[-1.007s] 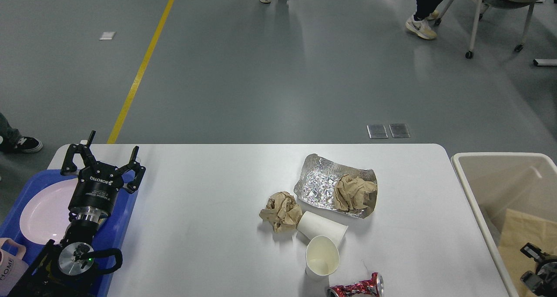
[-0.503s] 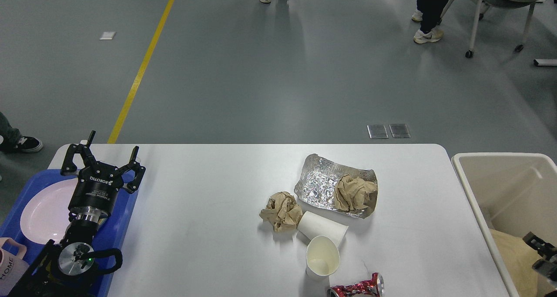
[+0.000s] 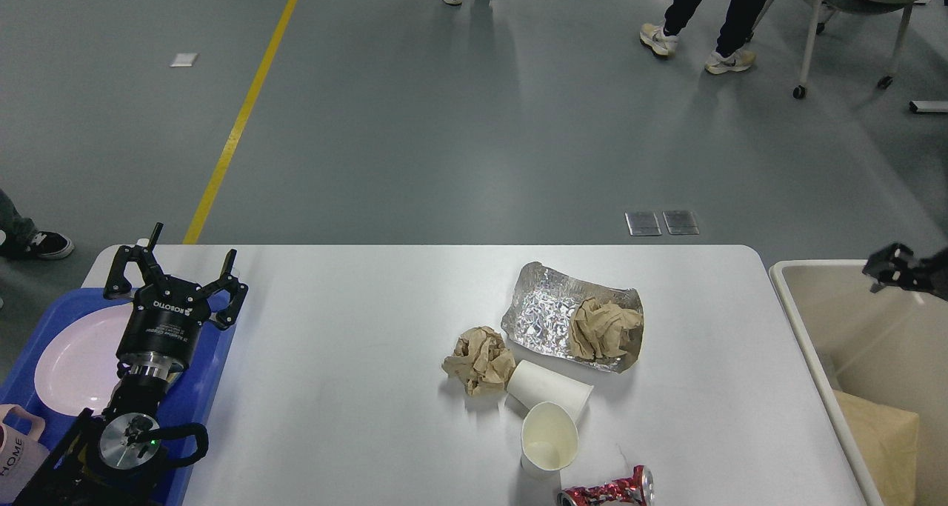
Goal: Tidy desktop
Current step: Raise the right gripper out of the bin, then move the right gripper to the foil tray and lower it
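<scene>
The white desktop [image 3: 355, 358] holds a crumpled foil sheet [image 3: 544, 315] with a brown paper ball [image 3: 603, 330] on it. A second brown paper ball [image 3: 479, 359] lies beside two white paper cups, one on its side [image 3: 549, 390] and one upright [image 3: 549, 439]. A crushed red can [image 3: 607, 488] lies at the front edge. My left gripper [image 3: 175, 273] is open and empty above the blue tray's far right corner. My right gripper [image 3: 889, 267] is small and dark at the right edge, above the bin's far part; its fingers cannot be told apart.
A cream bin [image 3: 803, 321] stands off the table's right end with brown paper [image 3: 881, 432] inside. The blue tray [image 3: 211, 376] at the left holds a pink plate [image 3: 74, 361] and a pink mug [image 3: 18, 450]. People walk on the floor beyond.
My right gripper rose from low inside the bin to above its far part. The brown paper lies lower in the bin. The left arm has not moved.
</scene>
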Robot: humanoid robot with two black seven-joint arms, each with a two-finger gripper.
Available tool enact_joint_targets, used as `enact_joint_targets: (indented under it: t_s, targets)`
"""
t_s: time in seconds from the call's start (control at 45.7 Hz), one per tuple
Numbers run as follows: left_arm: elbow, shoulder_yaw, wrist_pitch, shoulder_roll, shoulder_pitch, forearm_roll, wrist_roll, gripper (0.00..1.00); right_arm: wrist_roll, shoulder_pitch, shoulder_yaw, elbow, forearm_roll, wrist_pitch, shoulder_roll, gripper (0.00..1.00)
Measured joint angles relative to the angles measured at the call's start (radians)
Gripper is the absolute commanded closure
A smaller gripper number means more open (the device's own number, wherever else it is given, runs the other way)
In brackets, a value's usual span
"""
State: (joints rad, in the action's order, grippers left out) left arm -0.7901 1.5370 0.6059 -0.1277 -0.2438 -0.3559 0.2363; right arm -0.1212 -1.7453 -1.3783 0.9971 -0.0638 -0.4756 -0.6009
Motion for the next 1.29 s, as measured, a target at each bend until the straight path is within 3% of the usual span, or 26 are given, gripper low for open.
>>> enact_joint_targets:
  t_s: [0.153,0.219,0.416,0.635,1.292]
  targets:
    - [0.0,0.0,0.0,0.0,0.0,0.0,0.0,0.03,0.0,-0.266,-0.078,0.141,-0.001,-0.182,0.124,0.0]
    - [0.0,0.0,0.0,0.0,0.0,0.0,0.0,0.03,0.0,-0.37,-0.108,0.229,-0.002,-0.213,0.202,0.0]
    - [0.0,0.0,0.0,0.0,0.0,0.0,0.0,0.03,0.0,-0.617,-0.074,0.436,-0.013,-0.223,0.355,0.0]
    - [0.0,0.0,0.0,0.0,0.0,0.0,0.0,0.03,0.0,-0.824,0.075,0.651,-0.017,-0.217,0.373,0.0]
    - [0.0,0.0,0.001,0.0,0.0,0.0,0.0,0.03,0.0,-0.712,0.14,0.683,-0.047,-0.164,0.408,0.0]
